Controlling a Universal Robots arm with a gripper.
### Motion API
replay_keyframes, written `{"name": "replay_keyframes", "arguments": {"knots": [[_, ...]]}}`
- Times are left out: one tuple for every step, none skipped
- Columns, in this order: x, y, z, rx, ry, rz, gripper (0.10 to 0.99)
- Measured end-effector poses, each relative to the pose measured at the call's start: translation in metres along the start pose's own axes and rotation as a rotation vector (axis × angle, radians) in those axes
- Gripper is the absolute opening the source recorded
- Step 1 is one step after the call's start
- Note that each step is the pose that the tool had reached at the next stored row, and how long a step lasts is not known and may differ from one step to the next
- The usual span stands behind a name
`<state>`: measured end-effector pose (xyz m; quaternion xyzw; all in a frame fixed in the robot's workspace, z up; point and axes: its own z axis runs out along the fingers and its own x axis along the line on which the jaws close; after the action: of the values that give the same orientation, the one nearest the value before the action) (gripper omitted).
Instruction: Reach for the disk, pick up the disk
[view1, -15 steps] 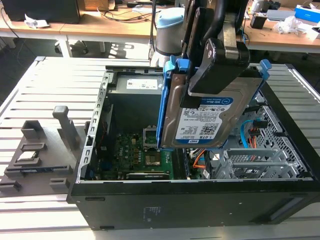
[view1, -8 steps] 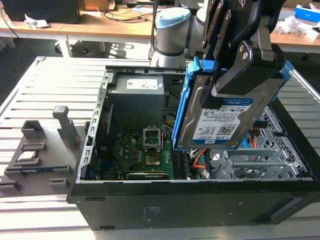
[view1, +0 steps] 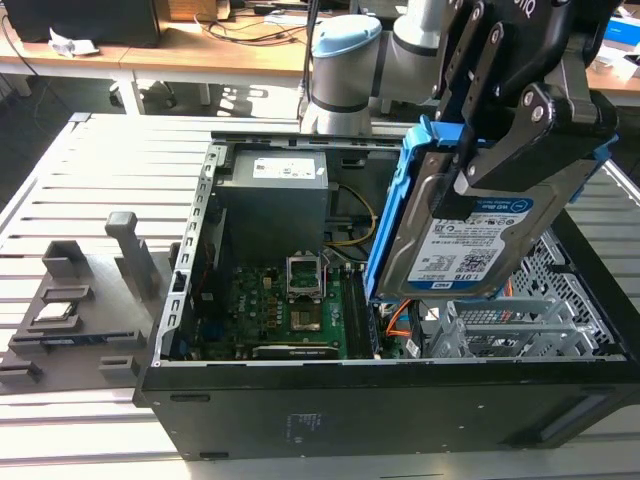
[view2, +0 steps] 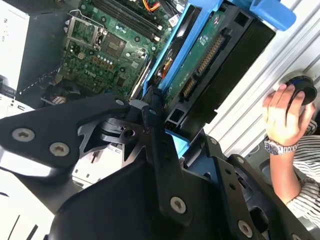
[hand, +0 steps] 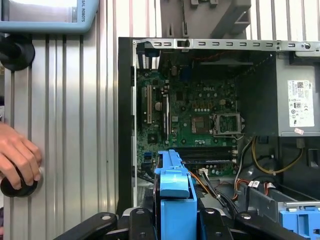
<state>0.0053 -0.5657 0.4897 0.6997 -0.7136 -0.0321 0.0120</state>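
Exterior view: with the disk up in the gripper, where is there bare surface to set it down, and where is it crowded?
Bare slatted table lies on the exterior view's left, behind the grey fixture block. The open computer case is crowded with boards, cables and the drive cage. The gripper holds the disk above that cage.
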Motion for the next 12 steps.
{"name": "replay_keyframes", "arguments": {"knots": [[0.0000,-0.0025,-0.0001,0.000,0.0010,0.000,0.369],[-0.0001,-0.0048,-0.0002,0.000,0.0019,0.000,0.369],[-0.0002,-0.0077,-0.0004,0.000,0.0032,0.000,0.369],[-0.0002,-0.0105,-0.0005,0.000,0.0047,0.000,0.369],[-0.0003,-0.0135,-0.0007,0.000,0.0065,0.000,0.369],[-0.0003,-0.0152,-0.0008,0.000,0.0075,0.000,0.369],[-0.0003,-0.0170,-0.0009,0.000,0.0085,0.001,0.369],[-0.0004,-0.0193,-0.0010,0.000,0.0098,0.001,0.369],[-0.0004,-0.0209,-0.0011,0.000,0.0106,0.001,0.369],[-0.0005,-0.0227,-0.0012,0.000,0.0116,0.001,0.369],[-0.0005,-0.0241,-0.0013,0.000,0.0124,0.001,0.369],[-0.0006,-0.0257,-0.0014,0.000,0.0132,0.001,0.369]]}}
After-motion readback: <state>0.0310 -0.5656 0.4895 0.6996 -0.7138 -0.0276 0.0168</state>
